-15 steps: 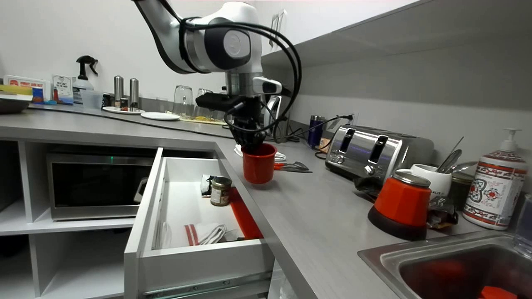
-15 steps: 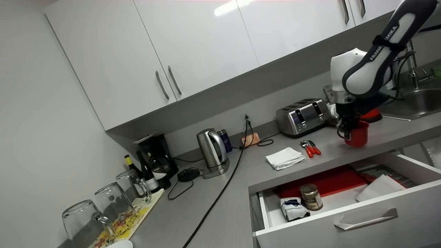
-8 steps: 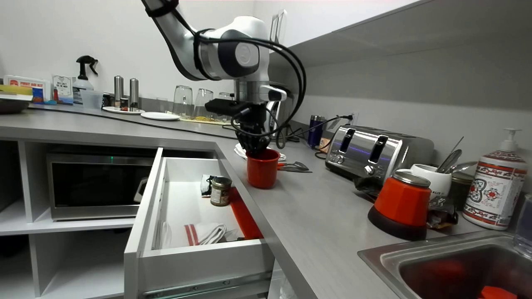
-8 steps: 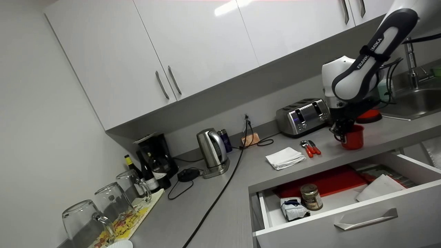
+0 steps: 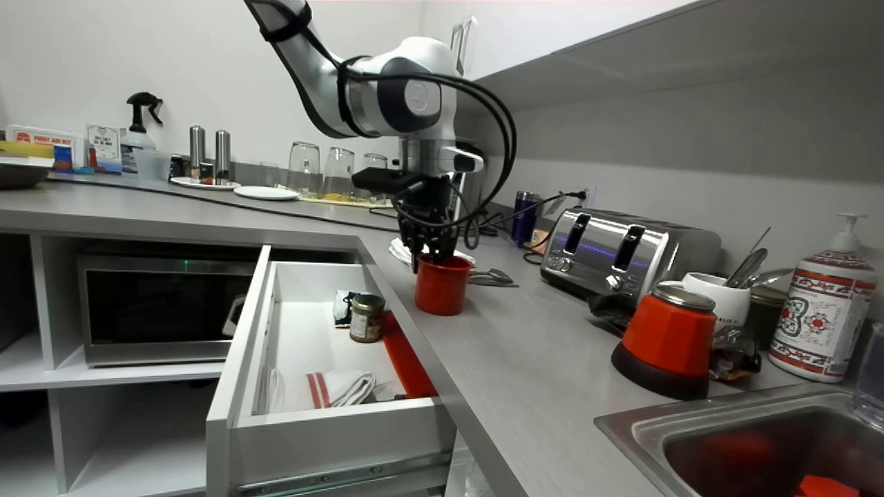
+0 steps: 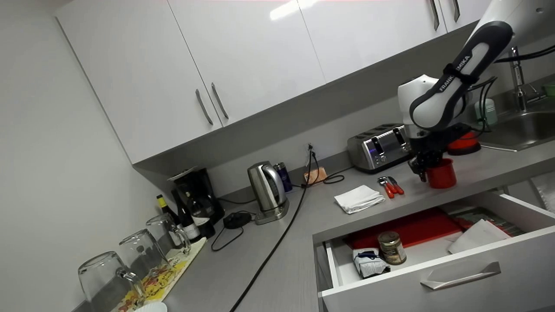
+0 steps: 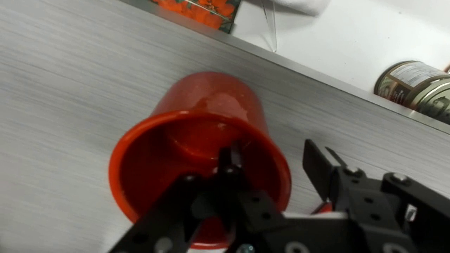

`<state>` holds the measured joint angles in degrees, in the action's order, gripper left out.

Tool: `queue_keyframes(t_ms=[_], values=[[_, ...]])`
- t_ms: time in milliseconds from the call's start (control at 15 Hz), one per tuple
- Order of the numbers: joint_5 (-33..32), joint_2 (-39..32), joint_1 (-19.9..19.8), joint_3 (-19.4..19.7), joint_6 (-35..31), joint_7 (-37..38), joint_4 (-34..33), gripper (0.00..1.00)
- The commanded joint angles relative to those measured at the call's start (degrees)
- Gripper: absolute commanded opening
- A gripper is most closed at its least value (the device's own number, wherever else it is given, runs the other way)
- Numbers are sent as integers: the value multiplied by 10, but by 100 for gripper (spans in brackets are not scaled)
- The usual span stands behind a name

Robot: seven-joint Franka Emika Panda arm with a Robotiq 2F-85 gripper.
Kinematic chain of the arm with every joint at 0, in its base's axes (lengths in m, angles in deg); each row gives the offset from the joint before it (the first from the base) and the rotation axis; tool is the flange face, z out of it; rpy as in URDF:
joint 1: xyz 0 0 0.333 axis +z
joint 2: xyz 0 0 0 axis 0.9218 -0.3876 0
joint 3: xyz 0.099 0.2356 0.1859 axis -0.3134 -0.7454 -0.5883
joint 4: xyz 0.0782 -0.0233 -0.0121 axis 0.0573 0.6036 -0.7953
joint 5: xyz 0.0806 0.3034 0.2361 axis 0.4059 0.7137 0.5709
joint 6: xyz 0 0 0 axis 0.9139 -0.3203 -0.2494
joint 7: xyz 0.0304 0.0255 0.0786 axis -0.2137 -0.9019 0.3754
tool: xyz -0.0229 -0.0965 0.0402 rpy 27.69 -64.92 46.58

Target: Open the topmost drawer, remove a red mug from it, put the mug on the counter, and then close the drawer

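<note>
Gripper (image 7: 270,151): jaws clearly parted; one finger is placed inside the red mug (image 5: 440,290), the other outside, the wall between them unclamped. Mug is stood upright on the counter (image 5: 511,345), near the edge along the pulled-out topmost drawer (image 6: 381,292). Mouth directed upward, long axis vertical; handle hidden. Body plain, glossy, cylindrical; interior also red.
</note>
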<state>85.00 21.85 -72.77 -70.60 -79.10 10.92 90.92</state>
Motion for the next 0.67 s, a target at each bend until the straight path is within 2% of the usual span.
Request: queue_keyframes(t_ms=[0,133,200,600], values=[[12,-10,-4,0,22,5,-28,82],[1,2,3,7,17,16,-20,96],[-2,9,6,9,15,21,-15,99],[-27,75,40,13,-30,51,39,100]])
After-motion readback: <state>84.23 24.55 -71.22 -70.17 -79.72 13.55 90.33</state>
